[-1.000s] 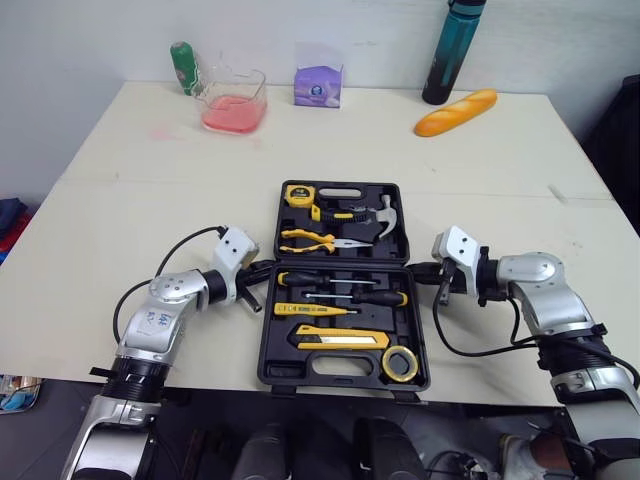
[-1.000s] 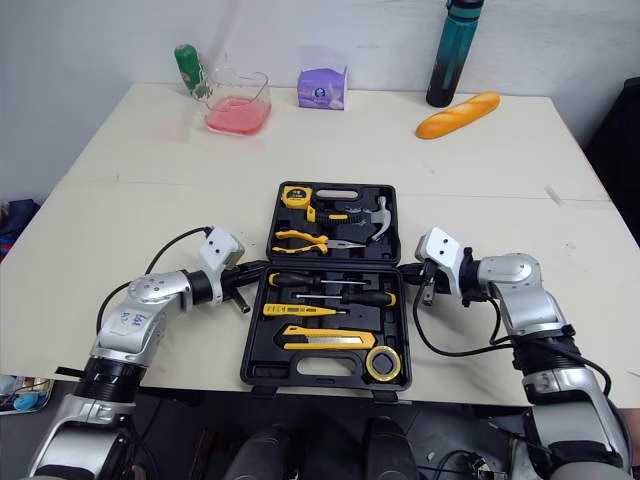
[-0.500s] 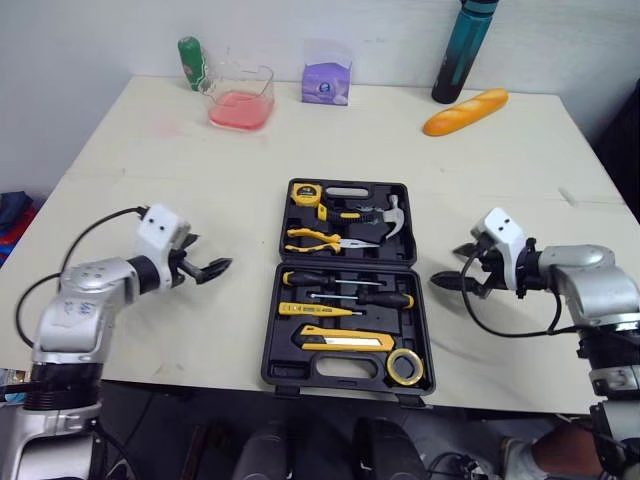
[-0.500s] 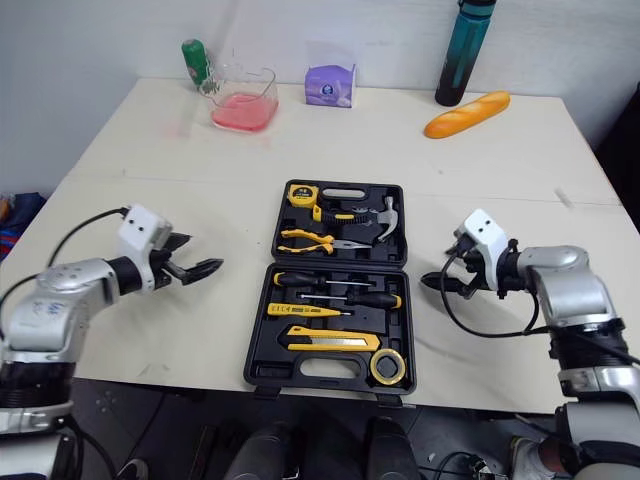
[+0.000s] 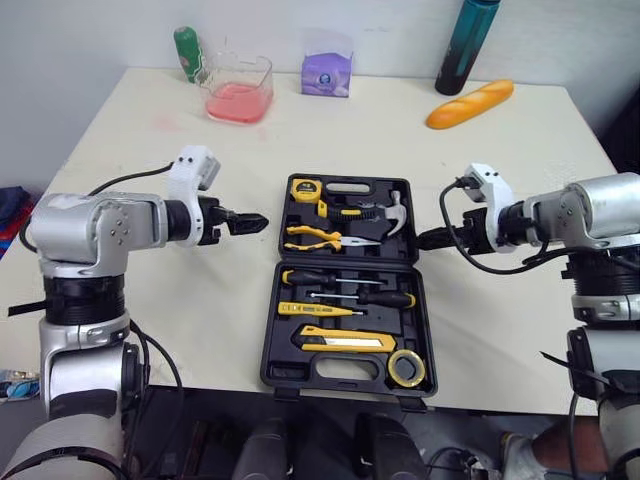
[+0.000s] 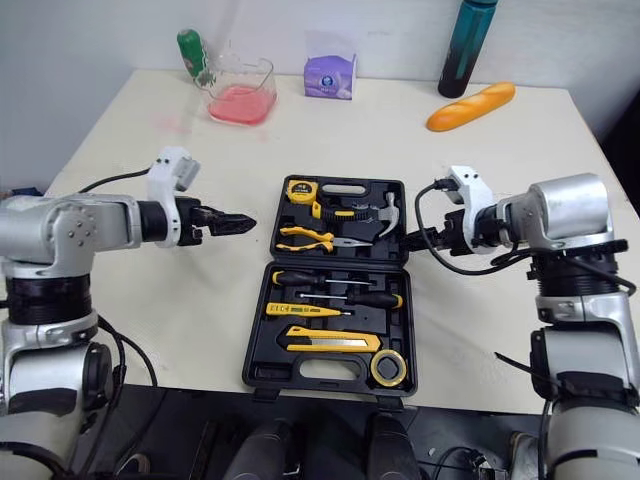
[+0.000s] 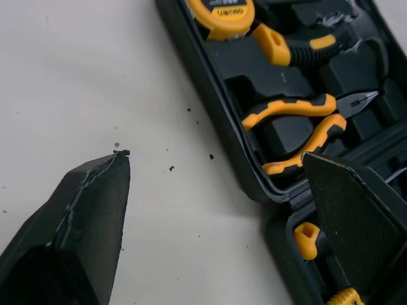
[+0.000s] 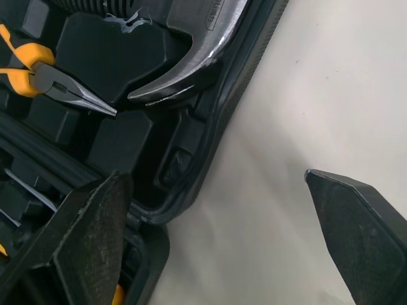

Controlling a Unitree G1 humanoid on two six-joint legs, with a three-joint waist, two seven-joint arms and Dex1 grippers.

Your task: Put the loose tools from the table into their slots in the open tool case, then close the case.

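Since the tools (image 5: 340,340) all appear seated in the open tool case (image 5: 270,335) on the tabletop (image 5: 500,160), I hold my left claw (image 5: 250,222) and right claw (image 5: 428,238) spread and empty, flanking its far half, presumably to fold it shut.

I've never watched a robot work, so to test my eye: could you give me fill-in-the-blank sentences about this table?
The case lies ___, not shut. The left end effector and right end effector each hold ___. The tape roll sits in the case's near ___ corner.
Missing: open; nothing; right.
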